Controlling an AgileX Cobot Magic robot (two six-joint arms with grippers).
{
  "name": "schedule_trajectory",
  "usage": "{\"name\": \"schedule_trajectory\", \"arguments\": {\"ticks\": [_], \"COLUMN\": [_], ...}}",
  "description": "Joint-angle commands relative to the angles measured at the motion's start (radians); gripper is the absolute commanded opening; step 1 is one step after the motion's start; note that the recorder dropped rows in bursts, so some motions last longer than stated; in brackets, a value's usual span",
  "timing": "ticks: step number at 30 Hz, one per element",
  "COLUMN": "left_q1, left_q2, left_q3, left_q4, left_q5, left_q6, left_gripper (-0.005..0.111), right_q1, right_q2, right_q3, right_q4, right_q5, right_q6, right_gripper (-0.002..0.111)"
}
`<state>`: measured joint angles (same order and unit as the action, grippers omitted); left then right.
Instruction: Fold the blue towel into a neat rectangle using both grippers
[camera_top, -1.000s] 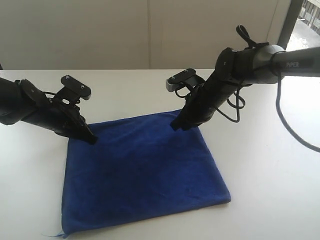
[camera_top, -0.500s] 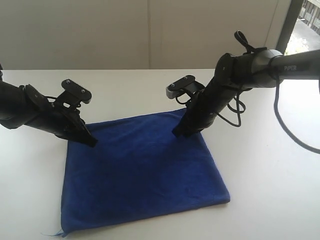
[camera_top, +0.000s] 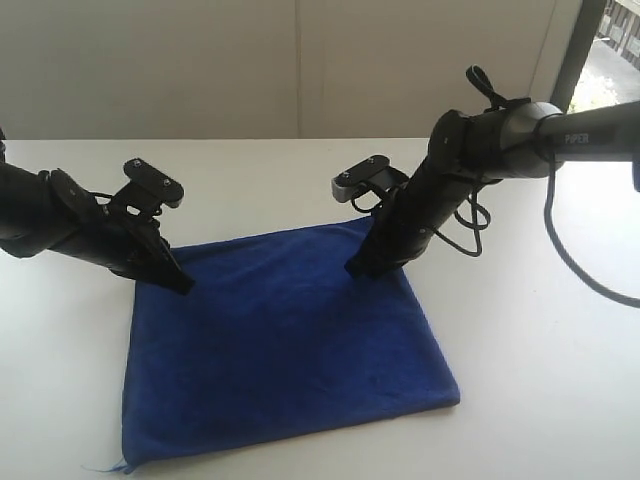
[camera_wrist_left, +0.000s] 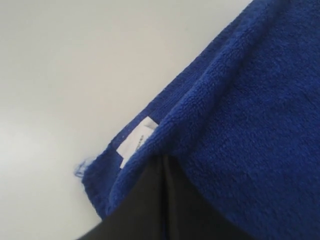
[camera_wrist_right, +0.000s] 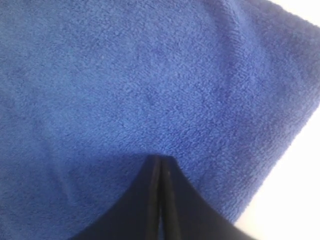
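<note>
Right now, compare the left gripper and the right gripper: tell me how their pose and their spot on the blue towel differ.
The left gripper sits at the blue towel's far left corner; the right gripper just inside the far right corner. The left gripper's arm lies low; the right gripper's comes down steeply. A white label shows by the left gripper, none by the right gripper. Both have jaws closed on the cloth.
</note>
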<state>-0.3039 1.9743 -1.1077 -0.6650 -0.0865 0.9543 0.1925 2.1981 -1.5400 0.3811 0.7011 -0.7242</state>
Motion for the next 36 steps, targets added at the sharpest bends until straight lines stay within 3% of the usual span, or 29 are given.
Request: {"name": "schedule_trajectory", "arguments": {"ticks": [1, 9, 17, 26, 29, 36], "left_q1": [0.003, 0.003, 0.003, 0.003, 0.003, 0.003], "left_q2": [-0.034, -0.2, -0.453, -0.787, -0.945, -1.156], "left_q3": [0.001, 0.001, 0.026, 0.282, 0.426, 0.618], "left_q4": [-0.006, -0.014, -0.014, 0.0, -0.007, -0.014], "left_q5": [0.054, 0.128, 0.354, 0.376, 0.4, 0.46], "left_q6": [-0.013, -0.018, -0.068, -0.208, -0.254, -0.332], "left_gripper": [0.0, 0.0, 0.0, 0.0, 0.0, 0.0], "right_q1": [-0.001, -0.001, -0.001, 0.001, 0.057, 0.089], "right_q2": [-0.032, -0.139, -0.225, -0.372, -0.453, -0.46], "right_q3": [0.005, 0.001, 0.035, 0.383, 0.518, 0.598], "right_q4": [-0.023, -0.04, -0.281, -0.176, -0.161, -0.165], "right_q5": [-0.016, -0.011, 0.236, 0.073, -0.026, -0.18], "right_q6": [-0.005, -0.005, 0.172, 0.179, 0.175, 0.179], "right_gripper": [0.0, 0.0, 0.0, 0.0, 0.0, 0.0]}}
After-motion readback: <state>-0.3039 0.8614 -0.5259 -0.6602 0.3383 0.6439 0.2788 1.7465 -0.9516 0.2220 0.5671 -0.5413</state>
